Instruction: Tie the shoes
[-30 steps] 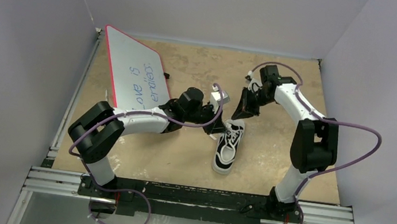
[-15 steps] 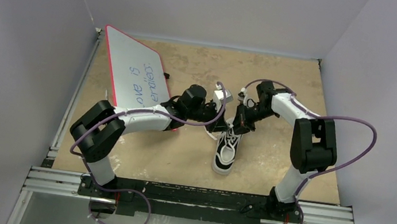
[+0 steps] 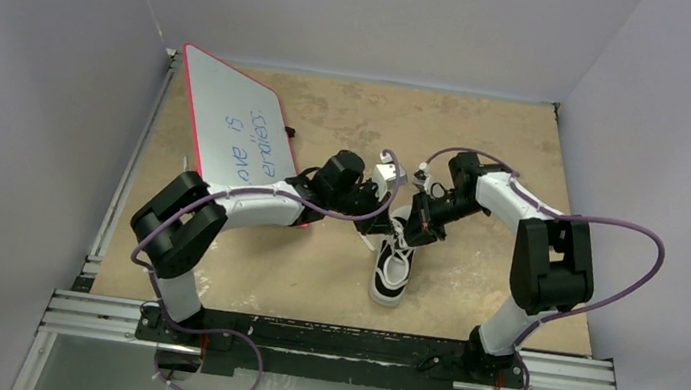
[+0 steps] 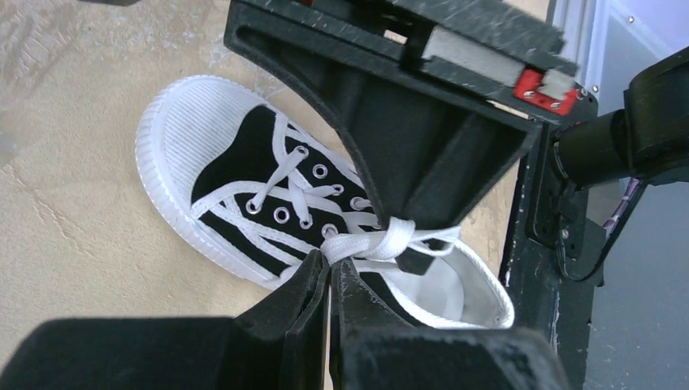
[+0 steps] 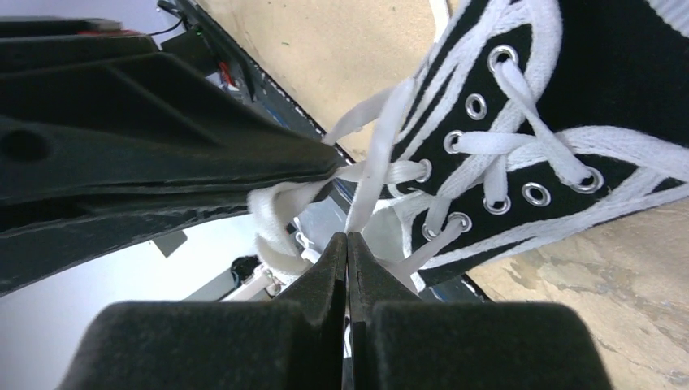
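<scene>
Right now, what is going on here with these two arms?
A robot is working on the laces of a black and white sneaker lying on the table. The left fingers are shut on the laces at a knot. The right fingers pinch another strand there. No finished bow shows.

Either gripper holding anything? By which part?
Both hold the laces. The left gripper pinches a strand close above the sneaker opening, and the right gripper pinches another strand beside it.
</scene>
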Motion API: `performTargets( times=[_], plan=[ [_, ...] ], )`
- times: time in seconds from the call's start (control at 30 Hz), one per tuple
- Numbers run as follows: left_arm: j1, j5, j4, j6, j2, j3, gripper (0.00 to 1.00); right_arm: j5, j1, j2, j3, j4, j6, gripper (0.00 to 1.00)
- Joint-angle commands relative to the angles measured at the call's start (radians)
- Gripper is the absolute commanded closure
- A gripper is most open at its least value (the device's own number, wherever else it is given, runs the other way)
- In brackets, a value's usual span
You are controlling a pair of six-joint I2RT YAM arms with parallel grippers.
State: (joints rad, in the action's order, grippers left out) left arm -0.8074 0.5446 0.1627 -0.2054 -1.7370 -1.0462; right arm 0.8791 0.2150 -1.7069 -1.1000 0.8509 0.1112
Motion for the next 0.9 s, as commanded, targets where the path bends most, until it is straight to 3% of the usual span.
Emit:
performTargets(
  times=[0.0,0.23,0.4,0.73,0.87],
  plan=[
    [0.002,0.022,0.041,-0.001,-0.054,-0.052,1.0,0.108,0.0,-0.008,-0.014,-0.004,-0.023,1.0],
    [0.002,0.065,0.201,-0.126,-0.119,-0.014,1.0,0.036,0.0,-0.026,-0.07,0.008,-0.025,1.0],
    [0.0,0.072,0.243,-0.164,-0.128,0.007,1.0,-0.026,-0.001,-0.006,-0.084,0.01,-0.004,0.83],
    [-0.003,0.079,0.272,-0.195,-0.157,0.021,1.0,-0.457,-0.007,0.059,-0.239,0.171,0.056,0.52],
    [-0.003,0.081,0.269,-0.194,-0.16,0.02,1.0,-0.777,0.014,0.121,-0.316,0.188,0.018,0.49]
  ],
)
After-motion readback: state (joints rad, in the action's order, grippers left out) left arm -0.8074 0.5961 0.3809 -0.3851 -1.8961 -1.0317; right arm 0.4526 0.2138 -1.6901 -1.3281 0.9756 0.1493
